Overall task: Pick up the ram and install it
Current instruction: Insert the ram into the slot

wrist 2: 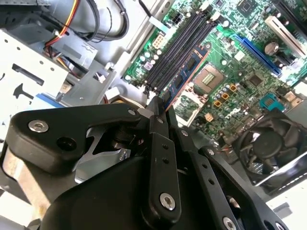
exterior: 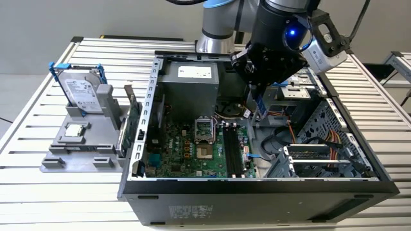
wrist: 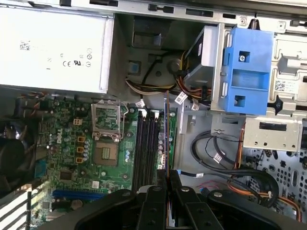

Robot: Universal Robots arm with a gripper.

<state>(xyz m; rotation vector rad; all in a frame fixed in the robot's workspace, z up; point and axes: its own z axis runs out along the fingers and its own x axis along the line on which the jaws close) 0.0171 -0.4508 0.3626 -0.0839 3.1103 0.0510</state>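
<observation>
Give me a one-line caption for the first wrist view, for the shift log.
Gripper holds the ram edge-on over the motherboard's memory slots.

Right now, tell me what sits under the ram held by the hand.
Below the ram, gripped in the hand, lie the black memory slots on the green motherboard. The ram's own edge covers whatever is directly beneath it, so contact cannot be judged.

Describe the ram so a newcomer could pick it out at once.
Inside the open computer case lies a green motherboard. Over its black memory slots the hand pinches the ram, a thin bluish strip with black chips. Unlike the fixed slots, it is held on edge.
</observation>
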